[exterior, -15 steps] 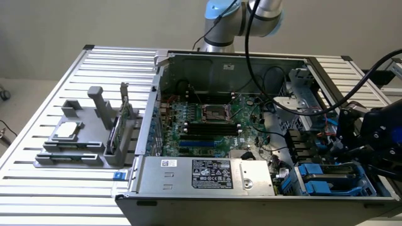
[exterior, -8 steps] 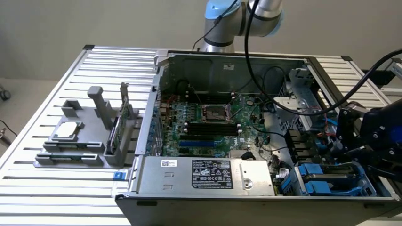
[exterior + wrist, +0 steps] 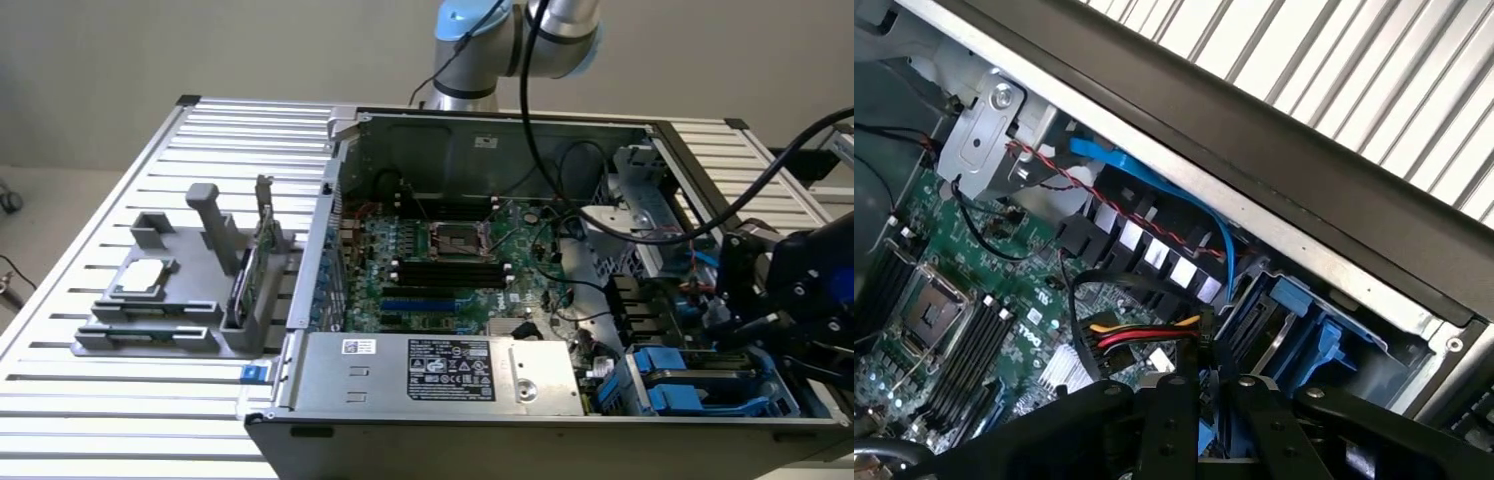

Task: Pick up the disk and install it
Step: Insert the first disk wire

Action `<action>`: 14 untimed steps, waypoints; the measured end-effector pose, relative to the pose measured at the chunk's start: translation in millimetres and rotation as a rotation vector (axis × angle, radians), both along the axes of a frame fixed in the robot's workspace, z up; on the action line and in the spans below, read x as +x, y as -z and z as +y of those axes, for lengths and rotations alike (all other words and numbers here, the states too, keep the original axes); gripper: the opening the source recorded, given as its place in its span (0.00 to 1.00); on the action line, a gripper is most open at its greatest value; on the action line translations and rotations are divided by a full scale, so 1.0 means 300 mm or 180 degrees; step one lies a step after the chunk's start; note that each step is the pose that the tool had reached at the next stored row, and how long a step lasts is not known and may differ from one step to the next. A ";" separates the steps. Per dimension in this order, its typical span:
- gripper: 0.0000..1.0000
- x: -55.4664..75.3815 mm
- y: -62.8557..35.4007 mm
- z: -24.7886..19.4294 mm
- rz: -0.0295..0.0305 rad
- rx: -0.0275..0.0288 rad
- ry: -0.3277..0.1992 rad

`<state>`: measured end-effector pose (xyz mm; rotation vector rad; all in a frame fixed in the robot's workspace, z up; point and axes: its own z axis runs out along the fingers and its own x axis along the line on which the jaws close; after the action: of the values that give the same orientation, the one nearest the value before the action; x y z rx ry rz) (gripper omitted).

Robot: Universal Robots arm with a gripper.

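My gripper (image 3: 755, 326) hangs over the drive bay at the near corner of the open computer case (image 3: 400, 420), on the exterior view's right. In the wrist view the black fingers (image 3: 1172, 420) stand close together, and the gripper (image 3: 1209, 392) pinches the black power plug with red, yellow and black wires. Just below the gripper, the disk (image 3: 687, 388) shows as a grey plate framed in blue plastic, lying low in the bay. Most of the disk is clear of the fingers in the exterior view.
Blue bay brackets (image 3: 1299, 325), a blue data cable (image 3: 1154, 185) and a red-yellow-black power plug (image 3: 1139, 335) crowd the bay. The power supply (image 3: 447, 370) sits alongside. On the exterior view's left, a grey fixture (image 3: 147, 335) holds a square chip (image 3: 144, 278) and an upright green card (image 3: 242, 285).
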<state>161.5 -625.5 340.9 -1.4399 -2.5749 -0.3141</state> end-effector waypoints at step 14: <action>0.18 0.000 -0.020 -0.001 0.0003 -0.0047 0.0402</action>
<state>161.5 -625.8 346.9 -1.6111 -2.4957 -0.3123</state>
